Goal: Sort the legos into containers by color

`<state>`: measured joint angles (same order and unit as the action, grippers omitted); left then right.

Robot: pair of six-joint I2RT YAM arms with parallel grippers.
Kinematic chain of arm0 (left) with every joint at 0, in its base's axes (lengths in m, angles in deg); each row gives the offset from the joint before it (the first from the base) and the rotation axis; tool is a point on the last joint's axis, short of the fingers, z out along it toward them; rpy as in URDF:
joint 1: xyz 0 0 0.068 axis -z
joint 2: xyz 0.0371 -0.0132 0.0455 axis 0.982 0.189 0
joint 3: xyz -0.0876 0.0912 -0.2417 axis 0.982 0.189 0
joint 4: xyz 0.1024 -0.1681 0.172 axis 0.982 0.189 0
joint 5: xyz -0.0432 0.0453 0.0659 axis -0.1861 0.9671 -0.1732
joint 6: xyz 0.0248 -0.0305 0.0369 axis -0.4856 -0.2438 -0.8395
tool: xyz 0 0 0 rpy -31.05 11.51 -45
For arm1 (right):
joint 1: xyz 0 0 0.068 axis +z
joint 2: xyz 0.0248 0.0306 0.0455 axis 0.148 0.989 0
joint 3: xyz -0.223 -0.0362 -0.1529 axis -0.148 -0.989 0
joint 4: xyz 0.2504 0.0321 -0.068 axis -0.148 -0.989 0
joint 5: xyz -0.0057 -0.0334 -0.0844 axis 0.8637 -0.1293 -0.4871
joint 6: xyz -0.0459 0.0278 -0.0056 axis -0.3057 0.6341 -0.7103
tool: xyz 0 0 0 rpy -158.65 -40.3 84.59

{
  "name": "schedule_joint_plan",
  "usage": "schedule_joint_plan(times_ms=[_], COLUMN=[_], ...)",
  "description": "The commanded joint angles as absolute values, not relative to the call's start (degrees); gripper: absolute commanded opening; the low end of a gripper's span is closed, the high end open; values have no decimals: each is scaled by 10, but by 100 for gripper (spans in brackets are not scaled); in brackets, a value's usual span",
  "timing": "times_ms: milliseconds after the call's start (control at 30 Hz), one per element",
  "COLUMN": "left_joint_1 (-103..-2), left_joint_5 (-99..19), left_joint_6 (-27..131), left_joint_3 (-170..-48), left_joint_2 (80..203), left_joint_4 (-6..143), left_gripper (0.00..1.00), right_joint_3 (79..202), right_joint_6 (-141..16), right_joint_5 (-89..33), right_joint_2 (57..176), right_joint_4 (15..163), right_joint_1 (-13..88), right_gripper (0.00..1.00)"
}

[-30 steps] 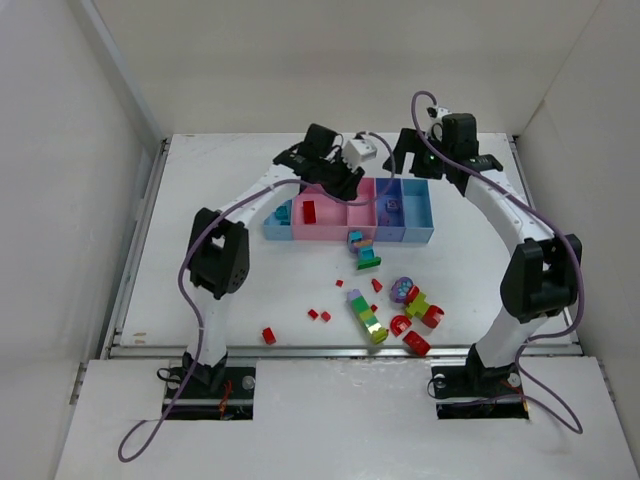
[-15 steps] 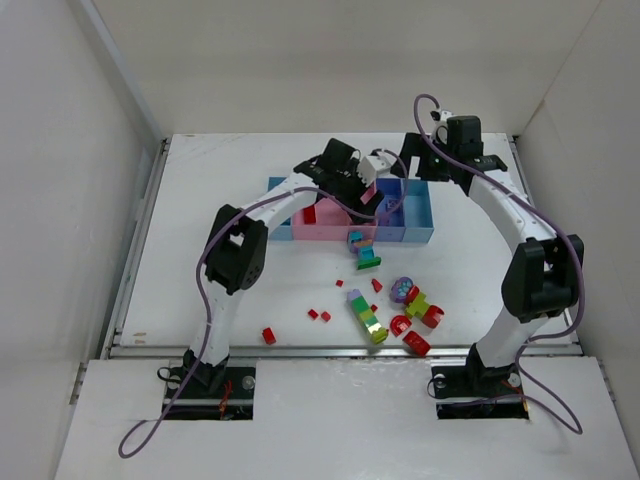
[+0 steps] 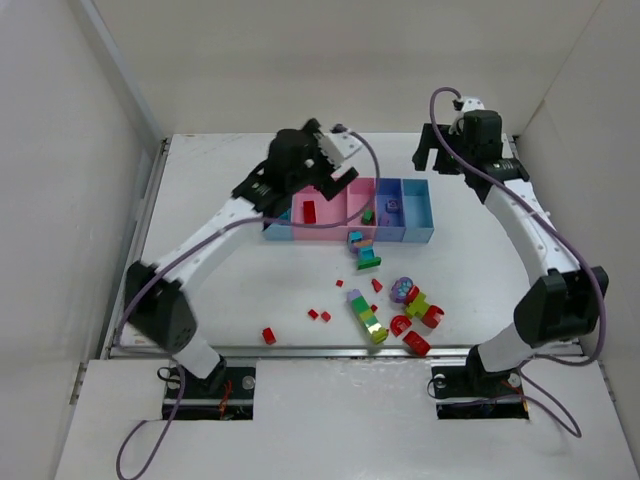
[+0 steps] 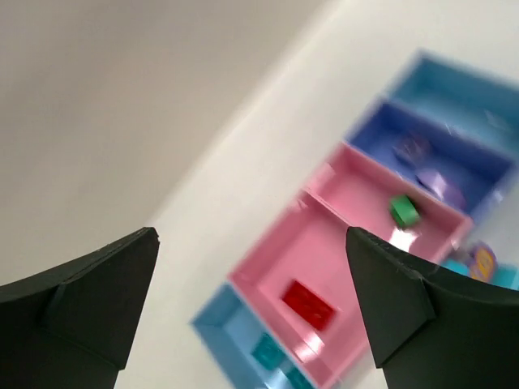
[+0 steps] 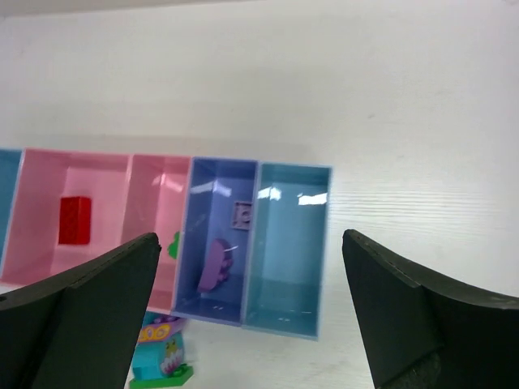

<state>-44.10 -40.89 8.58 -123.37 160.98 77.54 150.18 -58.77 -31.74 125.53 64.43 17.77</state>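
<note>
Near edge of the desk [image 3: 200,290]: loose legos scattered.
- Left: one red single [image 3: 268,336] on its own, with two tiny red bits [image 3: 319,315] just beyond it.
- Centre: a stacked cluster [image 3: 366,315] of purple, green and yellow, lying on its side.
- Right: a group of red pieces [image 3: 416,343], close beside a yellow-green piece [image 3: 417,300] and a round purple piece [image 3: 403,290].

Mid desk: a teal-and-green cluster [image 3: 363,250] lies just in front of the containers [image 3: 330,233].

The containers are five joined bins in a row across the desk. Contents, left to right:
- The left light blue bin [image 4: 219,324] holds a teal piece [image 4: 268,352].
- The wide pink bin [image 4: 284,259] holds a red brick [image 4: 308,304].
- The narrow pink bin [image 4: 357,182] holds a green piece [image 4: 403,211].
- The purple-blue bin [image 5: 231,300] holds two purple pieces [image 5: 212,263].
- The right light blue bin [image 5: 292,243] shows only bare floor in the right wrist view.

Behind the row:
- The left pincer [image 4: 251,235] has its fingers spread wide with nothing between them. It hangs above the far side of the pink bins.
- The right pincer [image 5: 250,237] is likewise spread wide and holds nothing. It is raised beyond the far right end of the row, well apart from the left one.
</note>
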Motion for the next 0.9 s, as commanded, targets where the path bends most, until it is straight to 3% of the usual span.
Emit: schedule_joint_plan(times_ms=[0, 100, 300, 533, 867], left_joint_1=[-447, -447, -425, -425, -431], left_joint_5=[-292, -326, -369, -335, -312], left_joint_6=[151, 147, 94, 88, 107], left_joint_3=[-1108, -1003, -994, -906, -817], left_joint_2=[1457, 1414, 1413, 1385, 1342], left_joint_4=[448, 430, 589, 590, 566], left_gripper=[100, 100, 100, 100, 100], right_joint_3=[1486, 1466, 1454, 1381, 1355], right_joint_6=[-614, -639, -681, -675, -681], right_joint_5=[-442, -525, -628, -408, -327], right_joint_2=[1197, 1184, 1199, 1194, 1300], right_joint_4=[655, 663, 608, 609, 627], right_joint_1=[195, 229, 317, 368, 431], right_gripper=[99, 99, 99, 94, 89])
